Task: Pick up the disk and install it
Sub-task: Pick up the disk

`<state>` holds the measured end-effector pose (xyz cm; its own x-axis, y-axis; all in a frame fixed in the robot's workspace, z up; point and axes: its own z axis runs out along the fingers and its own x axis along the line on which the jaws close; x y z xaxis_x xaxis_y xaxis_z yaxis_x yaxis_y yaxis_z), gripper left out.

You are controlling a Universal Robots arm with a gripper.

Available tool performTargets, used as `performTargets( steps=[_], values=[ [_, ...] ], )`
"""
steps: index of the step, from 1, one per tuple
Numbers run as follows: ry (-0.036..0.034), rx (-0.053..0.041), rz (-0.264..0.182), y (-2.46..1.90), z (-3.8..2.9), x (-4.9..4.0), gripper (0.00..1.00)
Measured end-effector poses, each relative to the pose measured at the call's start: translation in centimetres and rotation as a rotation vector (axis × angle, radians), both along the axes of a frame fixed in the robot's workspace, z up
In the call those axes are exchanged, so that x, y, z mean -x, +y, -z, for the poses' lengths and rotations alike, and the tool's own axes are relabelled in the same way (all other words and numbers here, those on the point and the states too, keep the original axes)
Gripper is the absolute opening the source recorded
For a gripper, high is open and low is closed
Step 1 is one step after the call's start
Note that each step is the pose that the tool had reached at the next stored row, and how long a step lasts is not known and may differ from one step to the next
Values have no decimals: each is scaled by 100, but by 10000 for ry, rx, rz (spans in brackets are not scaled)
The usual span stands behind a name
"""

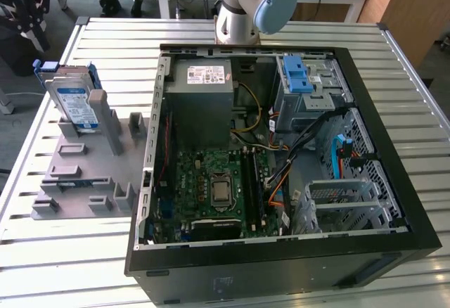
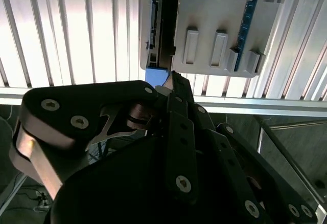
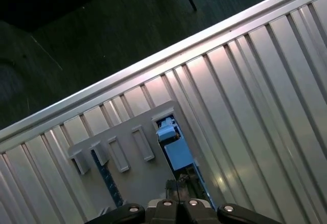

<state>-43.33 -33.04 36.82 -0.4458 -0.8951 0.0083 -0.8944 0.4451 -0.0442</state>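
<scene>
Disk [image 1: 76, 104]: 1, in 1 fixture [image 1: 79, 169].

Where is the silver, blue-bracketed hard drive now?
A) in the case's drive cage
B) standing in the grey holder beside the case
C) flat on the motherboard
B: the silver hard drive in a blue plastic bracket stands in the grey slotted holder, outside the black computer case.
</scene>
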Motion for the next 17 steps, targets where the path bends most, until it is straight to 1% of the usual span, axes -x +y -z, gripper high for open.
performTargets(
  steps=[1, 10, 13, 15, 16, 17],
  values=[
    [2, 2, -77, 0, 0, 0, 11],
    [-2, 2, -1692, 0, 17, 2, 11],
    [2, 19, -1796, 2, 31, 52, 11],
    [14, 17, -1797, 6, 45, 64, 11],
    [37, 16, -1827, 6, 50, 64, 11],
    [39, 17, -1961, 6, 55, 65, 11]
  ],
)
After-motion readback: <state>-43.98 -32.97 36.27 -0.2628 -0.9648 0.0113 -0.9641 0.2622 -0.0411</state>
